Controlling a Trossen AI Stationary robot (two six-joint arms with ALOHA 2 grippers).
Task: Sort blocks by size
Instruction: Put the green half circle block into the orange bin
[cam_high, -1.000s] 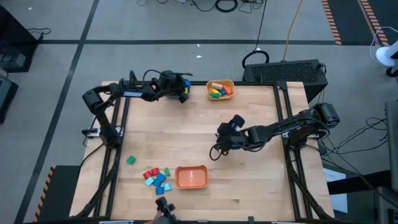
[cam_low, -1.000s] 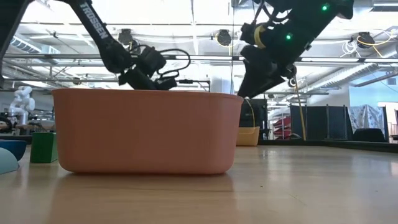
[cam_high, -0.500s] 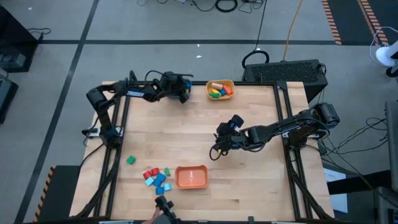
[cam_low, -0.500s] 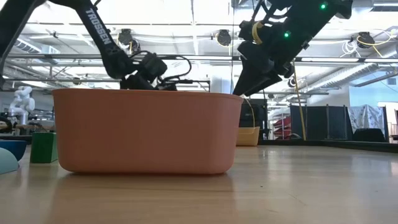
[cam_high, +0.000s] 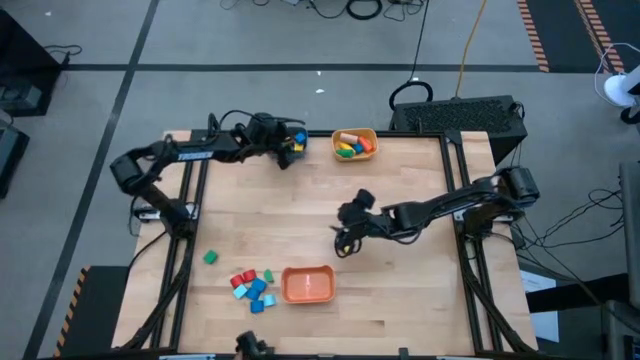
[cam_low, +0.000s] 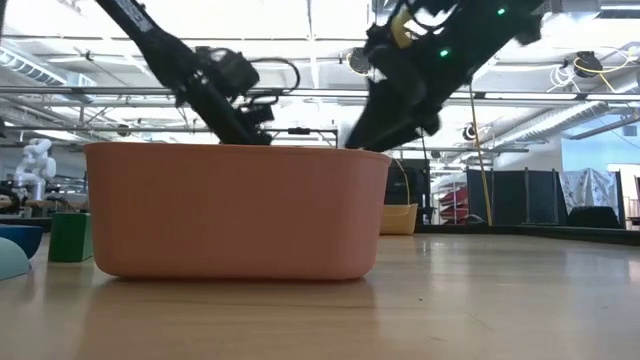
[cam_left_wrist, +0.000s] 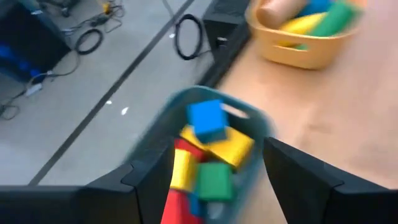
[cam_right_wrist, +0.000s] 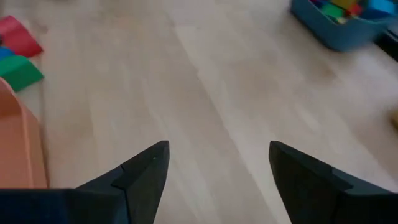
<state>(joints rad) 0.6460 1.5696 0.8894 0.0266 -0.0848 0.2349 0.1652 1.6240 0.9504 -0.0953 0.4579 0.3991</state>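
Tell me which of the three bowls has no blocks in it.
The orange bowl at the table's near edge is empty. The yellow bowl and the teal bowl under the left claw both hold blocks.

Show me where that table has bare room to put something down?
Bare wood stretches between the yellow bowl and the orange bowl, apart from the right tool hovering there. It is crowded by the loose blocks beside the orange bowl.

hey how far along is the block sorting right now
Partly done. The teal bowl and the yellow bowl already hold blocks, while the orange bowl looks empty. The left gripper hangs open over the teal bowl, and the right gripper is open over bare table. Left: the loose cluster and a green block.
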